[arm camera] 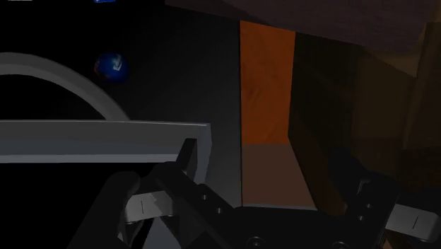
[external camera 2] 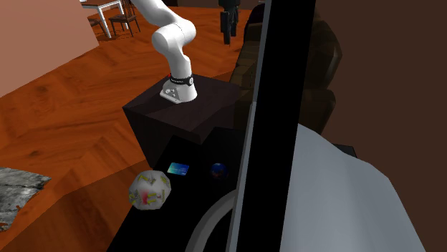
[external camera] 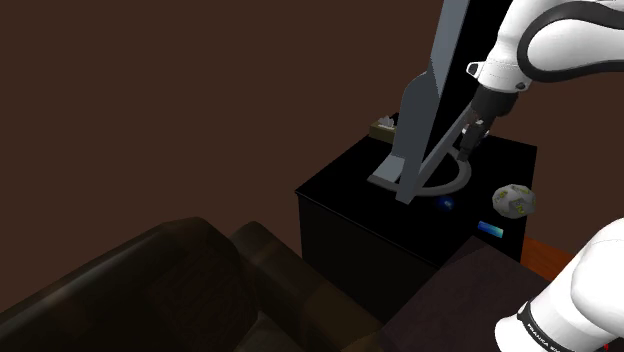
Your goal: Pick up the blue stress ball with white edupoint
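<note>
On black cabinet (external camera: 515,160) top, just beside monitor foot: blue ball (external camera: 447,204) lying free, gripper (external camera: 469,145) empty.
Shows, shoulder view left to right: dark sofa (external camera: 150,290) low at left; cabinet with grey monitor (external camera: 430,90) slanting up from curved foot (external camera: 452,183); gripper just right of monitor, over cabinet top; blue ball just outside foot's arc, apart from gripper; small blue card (external camera: 490,230) near cabinet's front corner; pale patterned ball (external camera: 514,199) near right edge; dark stand (external camera: 460,300) at lower right. Has fingers (arm camera: 145,205) spread wide in wrist view, nothing between them, blue ball well ahead beside foot's curve.
</note>
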Tool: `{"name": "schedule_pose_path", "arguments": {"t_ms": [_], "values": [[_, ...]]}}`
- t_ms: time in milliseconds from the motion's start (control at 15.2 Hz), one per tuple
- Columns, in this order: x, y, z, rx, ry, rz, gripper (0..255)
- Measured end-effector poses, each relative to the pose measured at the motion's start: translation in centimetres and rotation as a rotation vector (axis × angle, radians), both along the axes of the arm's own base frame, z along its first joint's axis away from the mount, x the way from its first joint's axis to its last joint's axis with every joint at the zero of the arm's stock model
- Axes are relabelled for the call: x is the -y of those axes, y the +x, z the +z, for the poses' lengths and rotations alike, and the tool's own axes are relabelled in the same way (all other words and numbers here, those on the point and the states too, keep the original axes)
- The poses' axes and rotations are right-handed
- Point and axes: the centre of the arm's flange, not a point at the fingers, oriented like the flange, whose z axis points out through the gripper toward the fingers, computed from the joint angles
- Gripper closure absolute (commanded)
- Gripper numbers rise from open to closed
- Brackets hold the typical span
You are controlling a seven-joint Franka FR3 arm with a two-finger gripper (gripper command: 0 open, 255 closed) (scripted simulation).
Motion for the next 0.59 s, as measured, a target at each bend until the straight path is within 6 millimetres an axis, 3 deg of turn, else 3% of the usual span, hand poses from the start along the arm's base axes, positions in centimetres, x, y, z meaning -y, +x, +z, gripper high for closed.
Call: {"name": "schedule_pose_path", "arguments": {"t_ms": [594], "values": [[8.9,0.0,-8.9,0.026,0.041,0.087,0]]}}
